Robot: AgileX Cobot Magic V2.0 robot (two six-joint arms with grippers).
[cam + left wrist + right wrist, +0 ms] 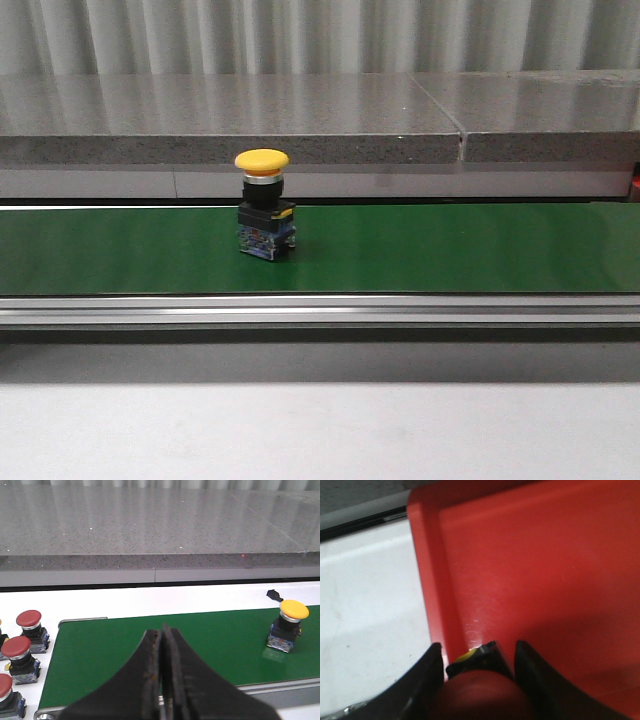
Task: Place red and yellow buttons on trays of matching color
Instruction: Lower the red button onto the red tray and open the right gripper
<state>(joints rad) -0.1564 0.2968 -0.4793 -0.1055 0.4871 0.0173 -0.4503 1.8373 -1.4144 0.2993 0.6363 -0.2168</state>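
Note:
A yellow button (263, 200) stands upright on the green belt (450, 250); it also shows in the left wrist view (291, 625), far to one side of my left gripper. My left gripper (163, 630) is shut and empty, above the green belt's (100, 650) near edge. My right gripper (477, 652) is shut on a red button (482, 690), its black base between the fingers, low over the corner of the red tray (545, 570). No yellow tray is in view. Neither gripper shows in the front view.
Three red buttons (28, 622) (17, 652) (5, 690) stand on the white surface beside the belt's end. A grey stone ledge (300, 120) runs behind the belt. An aluminium rail (320, 310) borders the belt's front. White tabletop (370, 605) lies beside the red tray.

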